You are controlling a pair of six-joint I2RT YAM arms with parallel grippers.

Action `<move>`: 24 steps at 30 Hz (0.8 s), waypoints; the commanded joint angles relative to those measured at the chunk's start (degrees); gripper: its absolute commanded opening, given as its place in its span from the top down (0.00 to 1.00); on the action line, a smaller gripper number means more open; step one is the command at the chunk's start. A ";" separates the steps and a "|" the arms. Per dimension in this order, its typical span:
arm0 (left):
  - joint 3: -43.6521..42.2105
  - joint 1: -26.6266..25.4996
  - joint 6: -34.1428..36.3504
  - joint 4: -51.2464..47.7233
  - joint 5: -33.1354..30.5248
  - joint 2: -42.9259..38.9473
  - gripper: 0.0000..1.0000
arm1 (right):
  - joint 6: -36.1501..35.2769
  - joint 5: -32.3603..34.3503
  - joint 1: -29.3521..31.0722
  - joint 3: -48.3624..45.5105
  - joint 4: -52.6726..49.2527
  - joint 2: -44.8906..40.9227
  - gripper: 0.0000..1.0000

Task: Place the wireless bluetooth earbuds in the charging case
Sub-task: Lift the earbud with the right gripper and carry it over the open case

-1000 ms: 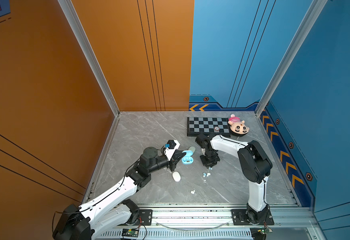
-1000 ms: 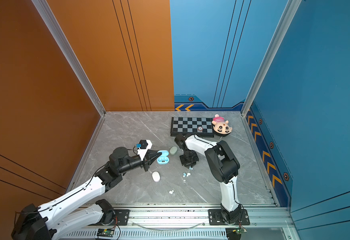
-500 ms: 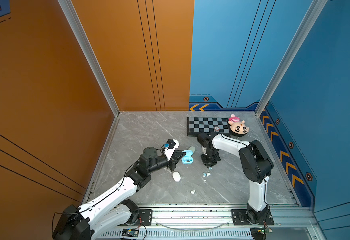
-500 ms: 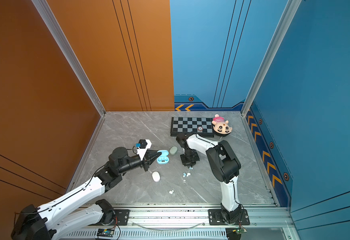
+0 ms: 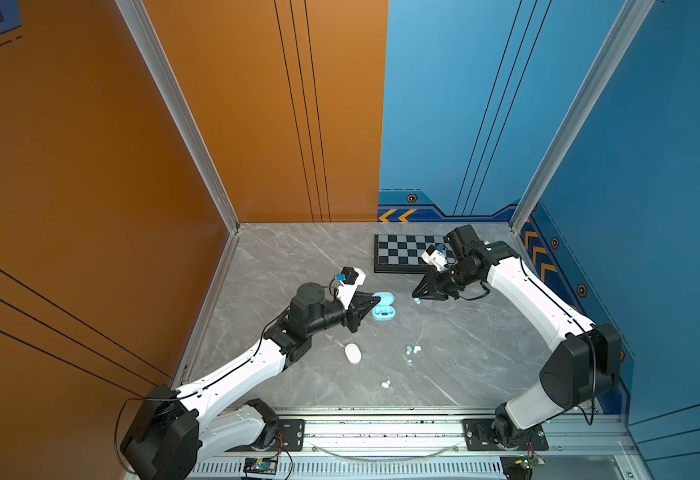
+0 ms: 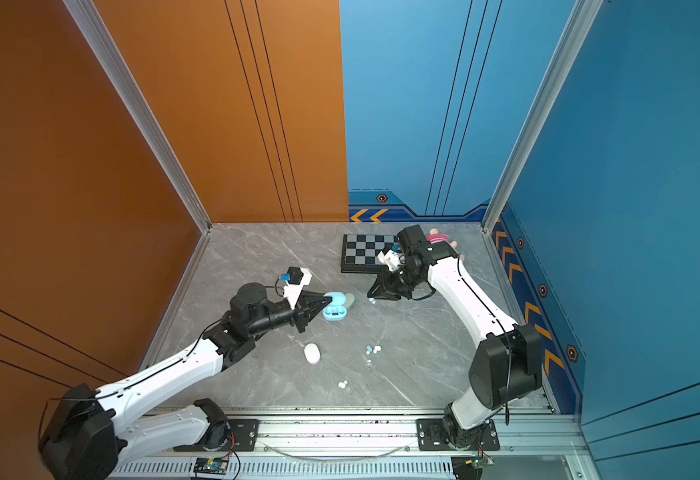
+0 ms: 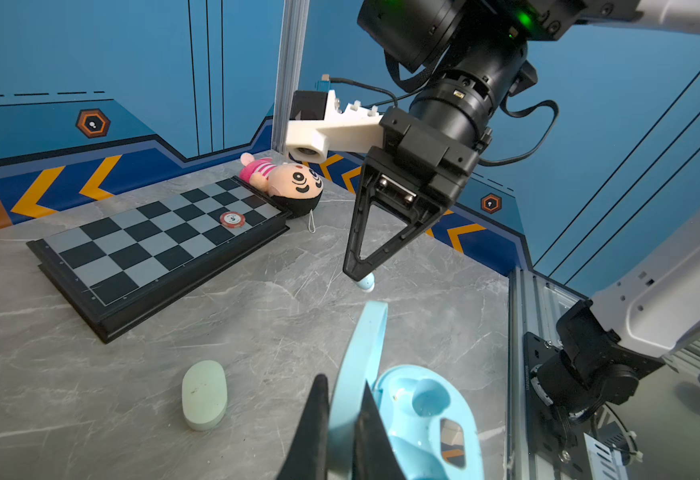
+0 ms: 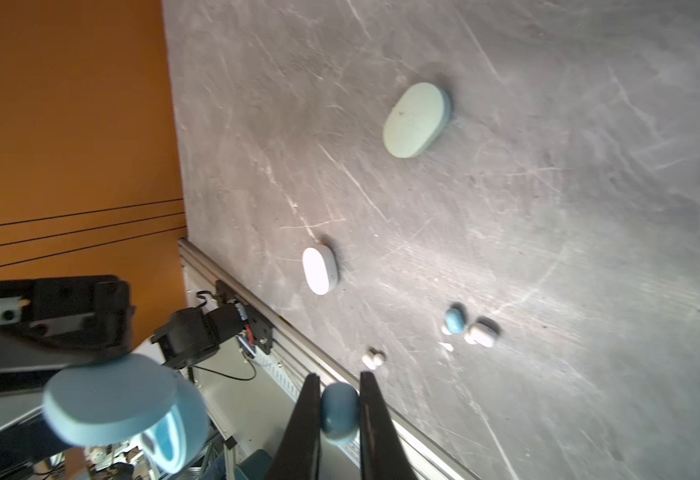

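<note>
Pickup is the fresh change. In both top views the right gripper (image 5: 416, 297), which a second ago stood tips-down on the bench (image 5: 464, 365) by the loose buds, has come up and swung toward the left gripper (image 5: 375, 304). A light blue earbud (image 5: 417, 301) sits at its tips, clear of the bench. The left gripper keeps its pinch on the raised lid of the open blue charging case (image 5: 384, 312), which lies just beside the right gripper's tips. The other earbuds (image 5: 413, 349) lie on the bench, well in front of that gripper toward the rail.

Left wrist view: the lid (image 7: 360, 353) stands clamped in the left gripper (image 7: 344, 411), and the sockets that show look empty. The right gripper (image 7: 358, 272) hangs just beyond the lid with the bud (image 7: 367, 284) at its tips.

Right wrist view: the right gripper (image 8: 340, 399) is pressed onto the bud (image 8: 340, 409), with the case (image 8: 111, 399) blurred off to one side.

One bud now looks to be in transit. Seating it in a socket should come next, and the rest wait on the bench.
</note>
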 commanded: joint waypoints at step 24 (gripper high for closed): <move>6.64 0.26 -5.37 2.77 7.67 3.96 1.00 | -3.43 -9.32 8.41 -0.87 5.00 -12.89 0.86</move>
